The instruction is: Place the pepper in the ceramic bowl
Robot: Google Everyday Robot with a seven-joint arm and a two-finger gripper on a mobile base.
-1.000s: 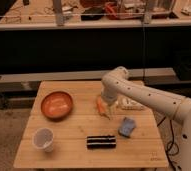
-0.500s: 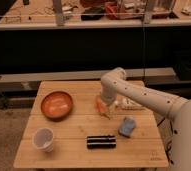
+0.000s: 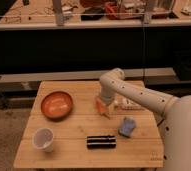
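Note:
The small orange pepper (image 3: 98,105) lies on the wooden table (image 3: 69,150) near its middle, just right of the ceramic bowl. My gripper (image 3: 106,108) points down at the table right at the pepper and is open, its fingers standing around or just beside the pepper; I cannot tell which. The ceramic bowl (image 3: 56,105), shallow and terracotta-orange, sits at the table's left and holds nothing.
A translucent white cup (image 3: 43,139) stands at the front left. A flat black object (image 3: 101,142) lies at the front middle, and a blue sponge-like block (image 3: 127,126) lies to the right of it. White items (image 3: 130,104) lie to the right of the gripper. A dark shelf unit stands behind the table.
The arm's elbow has shifted slightly left. The gripper has come down toward the pepper, which has not moved.

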